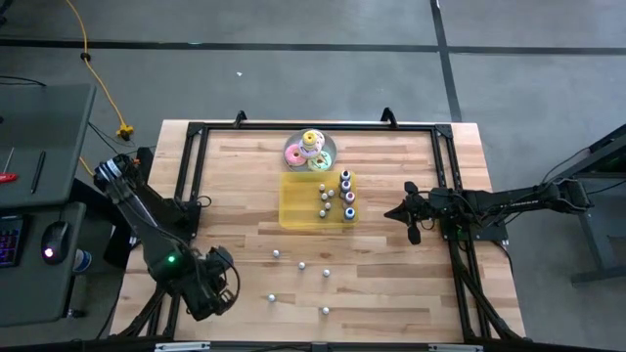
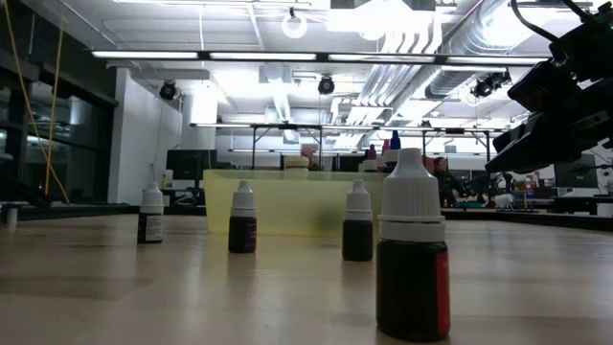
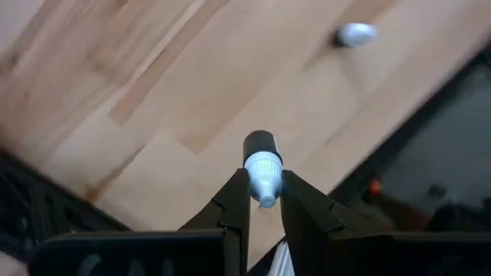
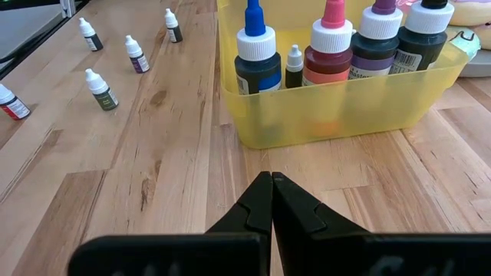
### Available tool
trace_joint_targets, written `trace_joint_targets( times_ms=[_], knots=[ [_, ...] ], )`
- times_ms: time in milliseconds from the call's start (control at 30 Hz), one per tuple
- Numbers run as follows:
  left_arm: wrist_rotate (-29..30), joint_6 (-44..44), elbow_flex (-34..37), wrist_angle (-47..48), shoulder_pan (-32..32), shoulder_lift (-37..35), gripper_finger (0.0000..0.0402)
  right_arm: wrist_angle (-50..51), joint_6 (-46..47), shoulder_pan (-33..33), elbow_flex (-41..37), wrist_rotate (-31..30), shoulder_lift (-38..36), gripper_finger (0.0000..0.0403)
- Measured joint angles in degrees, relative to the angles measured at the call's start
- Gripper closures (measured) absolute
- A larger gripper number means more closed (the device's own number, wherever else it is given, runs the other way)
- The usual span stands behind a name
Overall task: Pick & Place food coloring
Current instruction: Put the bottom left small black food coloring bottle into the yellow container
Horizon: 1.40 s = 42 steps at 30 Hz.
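The left gripper, down at seven o'clock on the worktop, is pinching a small food coloring bottle by its pale cap in nearly closed jaws. The right gripper is waiting at three o'clock, jaws closed and empty, facing the yellow tray of bottles, while five loose bottles are standing around six o'clock.

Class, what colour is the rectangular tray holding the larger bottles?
Translucent yellow tray; clearest in the right wrist view.

The table is showing smooth, matt planked wood; the tray sitting on it is looking like translucent, glossy yellow plastic.
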State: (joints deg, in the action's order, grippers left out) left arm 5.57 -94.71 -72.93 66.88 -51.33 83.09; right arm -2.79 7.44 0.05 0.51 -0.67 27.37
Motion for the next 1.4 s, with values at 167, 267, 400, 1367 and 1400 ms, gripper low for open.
trace_joint_targets(
  times_ms=[167,267,400,1367,1400],
  knots=[
    [2.76,18.27,-2.76,-1.2,0.0,0.0,0.0351,0.02,0.0,-0.02,0.0,0.0,-0.01,0.0402],
    [2.29,29.08,-3.18,-1.97,0.83,0.04,0.0351,0.0,0.0,0.0,0.0,0.0,0.0,0.0402],
    [0.18,42.76,-3.23,-6.75,3.22,0.07,0.0351,0.0,0.0,-0.02,0.0,0.0,-0.02,0.0402],
    [0.02,91.63,-18.23,0.24,35.69,3.44,0.0351,0.0,0.0,0.0,0.0,0.0,-0.02,0.0402],
    [-0.01,92.81,-18.23,0.25,36.93,4.16,0.0351,0.02,-0.02,0.0,0.0,0.0,0.0,0.0402]
  ],
)
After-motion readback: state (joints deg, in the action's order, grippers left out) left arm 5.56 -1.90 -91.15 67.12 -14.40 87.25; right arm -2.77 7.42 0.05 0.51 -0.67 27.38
